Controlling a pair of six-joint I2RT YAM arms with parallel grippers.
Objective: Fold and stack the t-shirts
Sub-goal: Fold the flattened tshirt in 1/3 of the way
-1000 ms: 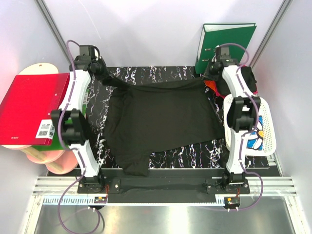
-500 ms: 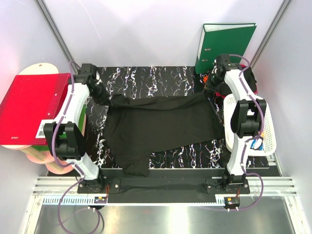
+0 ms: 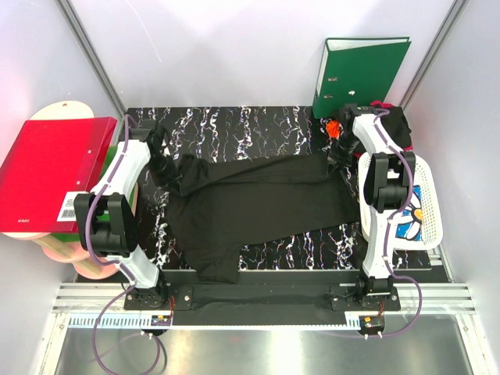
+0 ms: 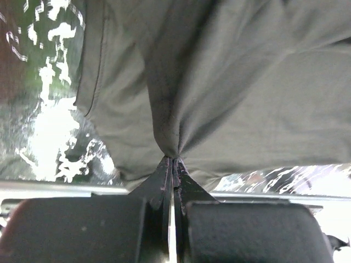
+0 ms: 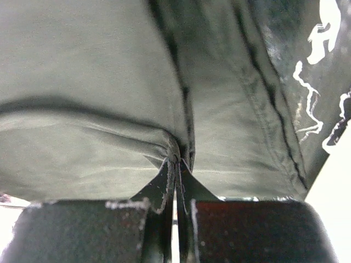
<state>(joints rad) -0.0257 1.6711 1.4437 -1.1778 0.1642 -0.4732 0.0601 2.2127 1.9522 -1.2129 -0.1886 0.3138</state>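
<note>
A plain black t-shirt lies spread across the middle of the marbled tabletop, one sleeve reaching the near edge. The left gripper pinches its far-left corner tight. The right gripper is clamped on its far-right corner, beside the white basket.

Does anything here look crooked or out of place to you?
Yes: the black t-shirt lies crooked and rumpled on the table, its near left part drooping over the near edge. The left end effector and right end effector each pinch its far edge.
</note>
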